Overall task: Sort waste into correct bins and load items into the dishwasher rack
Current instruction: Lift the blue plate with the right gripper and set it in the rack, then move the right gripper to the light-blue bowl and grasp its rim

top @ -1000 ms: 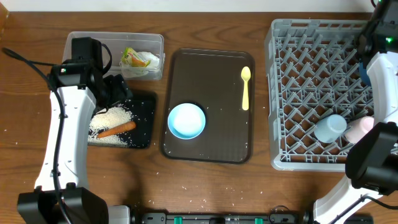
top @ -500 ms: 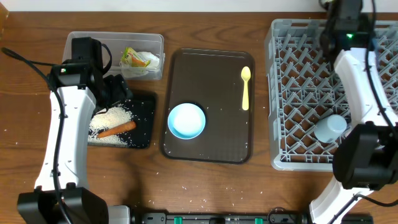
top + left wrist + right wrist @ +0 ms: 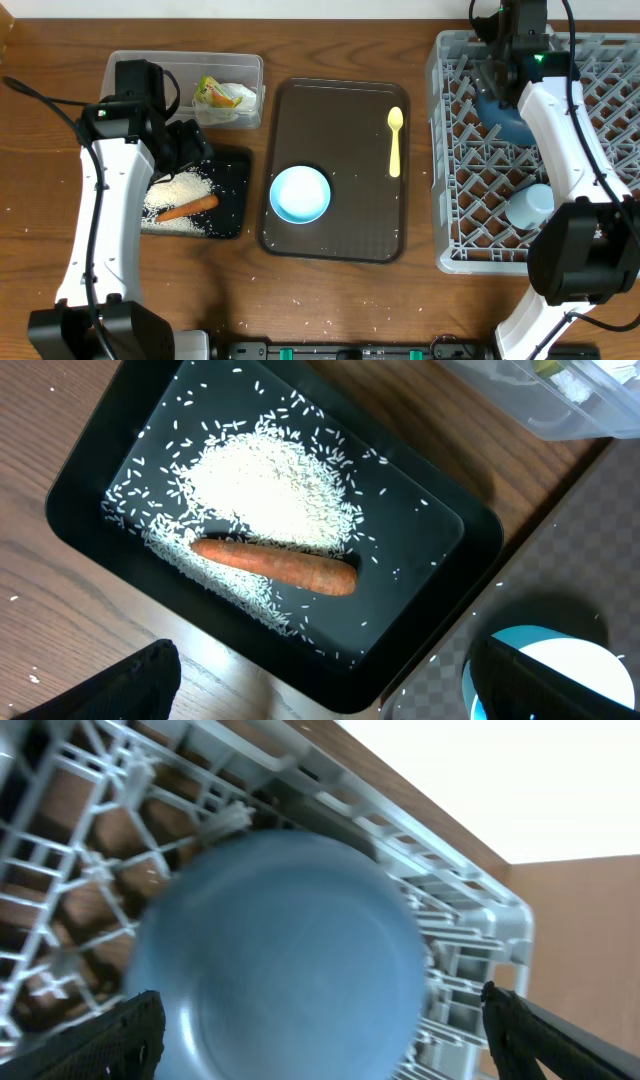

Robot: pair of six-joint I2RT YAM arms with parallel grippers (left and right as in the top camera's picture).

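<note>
the right gripper (image 3: pixel 335 1050) has its two fingers spread wide, one at each lower corner of its wrist view, pinching nothing that shows. right in front of it is the plate (image 3: pixel 290 960), one round dark-blue disc, smooth and blurred, filling most of that view. whether a finger touches it i cannot tell. from overhead the plate sits in the back left part of the rack (image 3: pixel 437 170), mostly hidden under the right arm. the rack is one big grey square crate with a lattice of upright pegs, on the right of the table (image 3: pixel 330 300). one light blue cup (image 3: pixel 530 205) lies in its front part; only that one cup shows.

the left gripper (image 3: pixel 335 680) is also spread wide and empty, hovering over the black tray (image 3: pixel 430 575). in that shallow tray one orange carrot stick (image 3: pixel 275 563) lies across a single heap of white rice (image 3: pixel 265 490), with loose grains scattered around it. just behind is one clear tub (image 3: pixel 130 70) holding one green-yellow wrapper (image 3: pixel 215 92) and a bit of white tissue (image 3: pixel 245 97).

between the bins and the rack is one dark brown serving tray (image 3: pixel 340 120). on it are one bowl (image 3: pixel 300 193), round and pale blue-white inside, near the front left, and one yellow spoon (image 3: pixel 394 140) near the back right, well apart from the bowl. a few rice grains lie on the table in front.
</note>
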